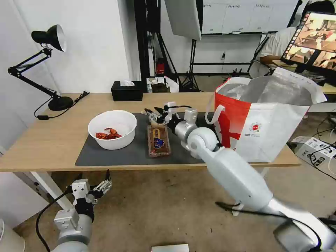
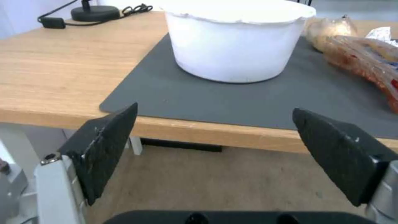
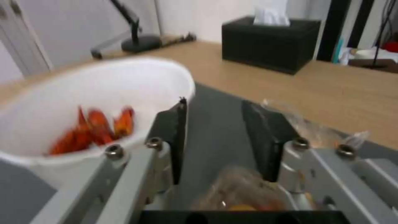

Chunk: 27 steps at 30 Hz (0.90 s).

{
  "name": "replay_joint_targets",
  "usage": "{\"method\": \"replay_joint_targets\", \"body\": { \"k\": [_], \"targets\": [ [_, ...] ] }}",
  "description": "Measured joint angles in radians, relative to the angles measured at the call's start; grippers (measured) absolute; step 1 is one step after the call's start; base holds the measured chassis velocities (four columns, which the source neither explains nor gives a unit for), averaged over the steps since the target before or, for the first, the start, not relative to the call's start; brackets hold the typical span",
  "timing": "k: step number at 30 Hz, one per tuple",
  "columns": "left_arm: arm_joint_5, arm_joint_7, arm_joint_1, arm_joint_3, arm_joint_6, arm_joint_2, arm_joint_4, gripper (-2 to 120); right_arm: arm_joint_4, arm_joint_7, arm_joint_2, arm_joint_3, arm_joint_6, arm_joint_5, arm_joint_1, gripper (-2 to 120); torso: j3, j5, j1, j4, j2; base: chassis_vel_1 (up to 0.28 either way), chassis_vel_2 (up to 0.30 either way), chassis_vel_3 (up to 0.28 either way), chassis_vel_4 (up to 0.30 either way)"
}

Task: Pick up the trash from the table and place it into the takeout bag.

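The white bowl (image 1: pixel 112 129) with red crayfish shells (image 1: pixel 107 134) stands on the left of the dark mat (image 1: pixel 122 154). Beside it lies the clear tray (image 1: pixel 159 140) with red scraps. My right gripper (image 1: pixel 154 112) hovers over the tray's far end, and in its wrist view the right gripper (image 3: pixel 222 127) is partly closed, with mat between its pads and a beige plastic-wrapped ball (image 3: pixel 240 189) under its palm. The left wrist view shows that ball (image 2: pixel 331 29) beyond the tray (image 2: pixel 369 62), next to a crumpled white tissue (image 2: pixel 383 32). The takeout bag (image 1: pixel 266 122) stands open on the right. My left gripper (image 1: pixel 105 184) waits open below the table's front edge.
A black tissue box (image 1: pixel 127 91) sits at the table's (image 1: pixel 45 143) far edge, and a black desk lamp (image 1: pixel 52 70) with its cable stands at the far left. The bag's white handle (image 1: pixel 213 115) hangs close to my right forearm. Bare wood lies left of the mat.
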Motion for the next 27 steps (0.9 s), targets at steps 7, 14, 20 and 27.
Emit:
{"method": "replay_joint_targets", "body": {
  "k": [7, 14, 20, 27],
  "targets": [
    [-0.006, 0.001, 0.001, -0.005, 0.0, 0.003, -0.001, 100, -0.066, -0.033, 0.024, -0.001, 0.002, -0.059, -0.023, 7, 0.0, 0.0, 0.0, 0.0, 0.0, 0.0, 0.0, 0.0, 0.0],
    [-0.024, 0.001, -0.005, -0.009, 0.0, 0.014, 0.002, 100, -0.118, -0.03, 0.047, 0.016, 0.012, -0.078, -0.043, 0, 0.0, -0.0001, 0.0, 0.0, 0.0, 0.0, 0.0, 0.0, 0.0],
    [-0.041, 0.001, -0.018, -0.006, 0.0, 0.019, 0.013, 100, -0.122, -0.025, 0.047, 0.022, 0.013, -0.078, -0.051, 0, 0.0, 0.0, 0.0, 0.0, 0.0, 0.0, 0.0, 0.0, 0.0],
    [-0.056, 0.0, -0.031, -0.002, 0.0, 0.024, 0.019, 100, -0.121, -0.019, 0.044, 0.023, 0.01, -0.071, -0.057, 0, 0.0, 0.0, 0.0, 0.0, 0.0, 0.0, 0.0, 0.0, 0.0]
  ]
}}
